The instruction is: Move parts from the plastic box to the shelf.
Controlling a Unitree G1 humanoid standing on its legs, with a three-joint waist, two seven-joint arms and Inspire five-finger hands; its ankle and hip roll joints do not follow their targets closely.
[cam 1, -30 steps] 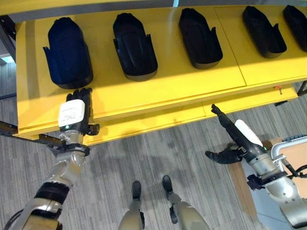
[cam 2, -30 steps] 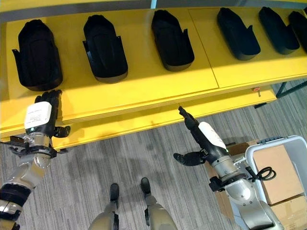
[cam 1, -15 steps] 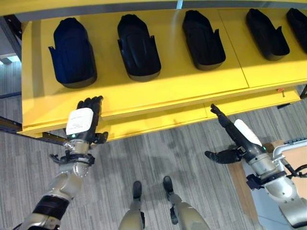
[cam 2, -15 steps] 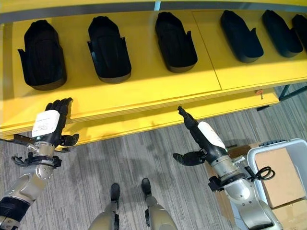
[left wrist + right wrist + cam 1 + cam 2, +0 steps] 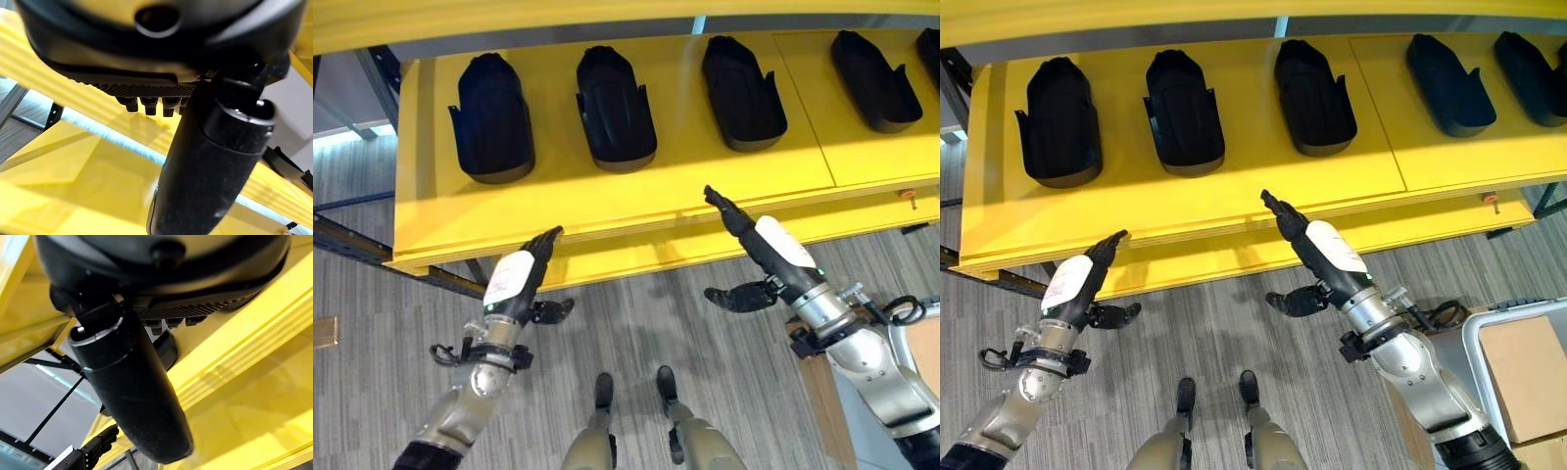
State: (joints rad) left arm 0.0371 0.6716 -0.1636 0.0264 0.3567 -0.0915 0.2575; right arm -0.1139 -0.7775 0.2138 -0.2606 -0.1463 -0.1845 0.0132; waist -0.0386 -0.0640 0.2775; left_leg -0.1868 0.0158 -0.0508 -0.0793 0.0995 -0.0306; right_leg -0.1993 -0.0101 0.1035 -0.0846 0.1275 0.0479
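Observation:
Several black moulded parts [image 5: 615,106] lie in a row on the yellow shelf [image 5: 705,176], among them one at the left end [image 5: 494,127] and one towards the right [image 5: 742,78]. My left hand [image 5: 514,284] is open below the shelf's front edge, its straight fingers pointing up at the edge, and it holds nothing. My right hand [image 5: 766,247] is open too, with its fingertips reaching over the shelf's front lip and its thumb [image 5: 739,296] spread out below. Both wrist views show a straight thumb [image 5: 215,161] [image 5: 132,387] with yellow shelf beyond.
A pale plastic box [image 5: 1518,309] stands on the floor at the lower right with a cardboard carton [image 5: 1523,377] in it. A lower yellow ledge [image 5: 1234,257] juts out under the shelf. Grey plank floor [image 5: 646,323] lies between me and the shelf.
The camera has shifted. My left hand has come off the shelf top and drawn back to its front edge. My right hand has risen and moved left, up to the shelf's lip.

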